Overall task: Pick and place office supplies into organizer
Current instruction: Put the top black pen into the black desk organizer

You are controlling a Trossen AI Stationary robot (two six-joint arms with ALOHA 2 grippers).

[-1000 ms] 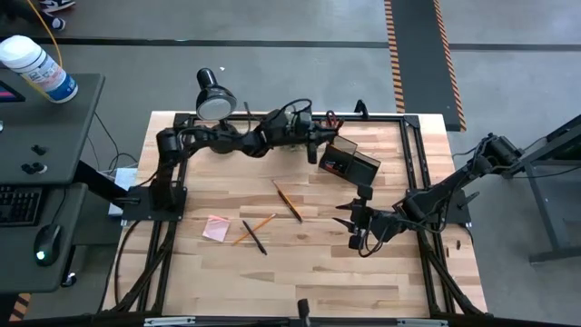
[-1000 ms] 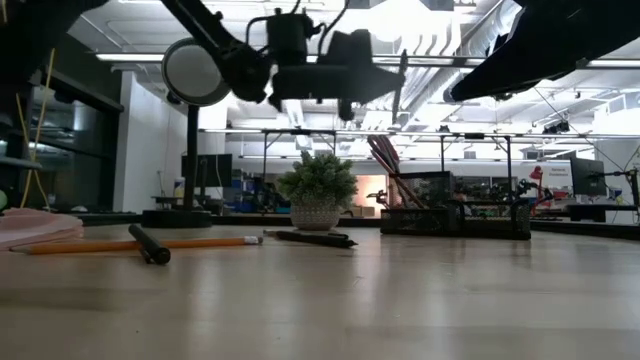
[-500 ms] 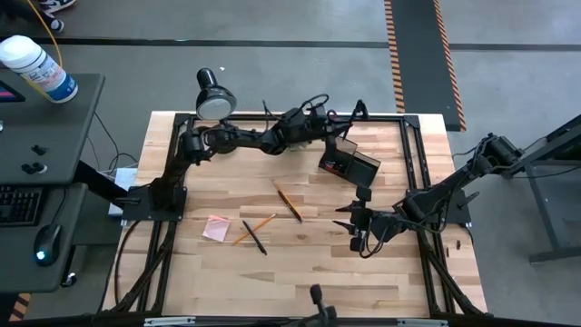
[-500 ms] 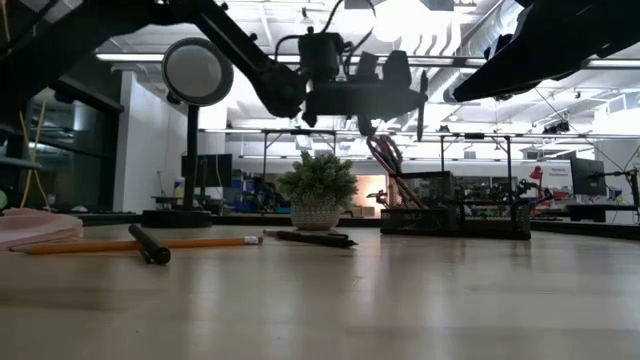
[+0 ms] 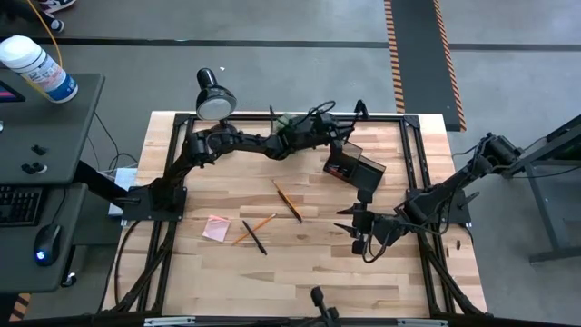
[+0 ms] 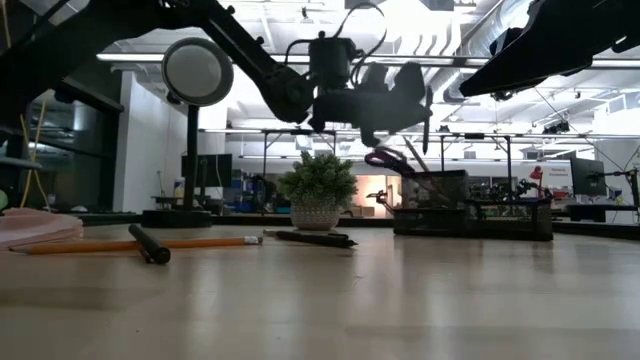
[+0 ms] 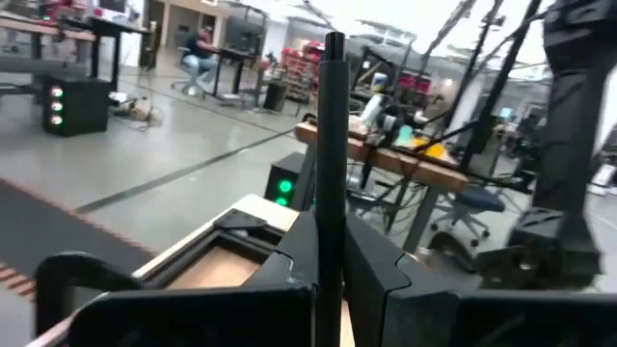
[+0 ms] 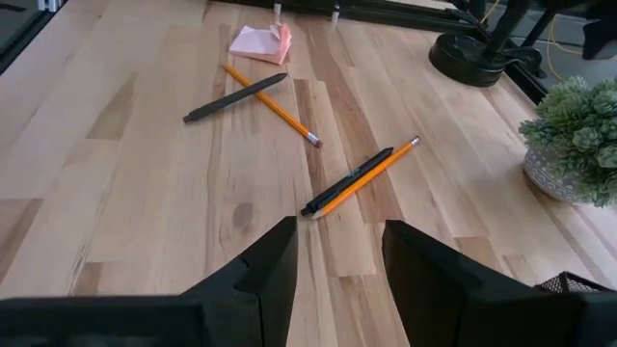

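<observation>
High view, upper centre: left gripper (image 5: 338,138) clamped on a black pen (image 7: 334,145), poised beside organizer (image 5: 356,165); next, lowering into a compartment. Right gripper (image 5: 356,224) partly open, waiting lower right.

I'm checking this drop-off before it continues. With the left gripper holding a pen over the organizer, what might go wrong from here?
The left gripper pinches the black pen near its middle, so it may tip on release and miss the organizer. The organizer already holds scissors, which might deflect the pen.
</observation>
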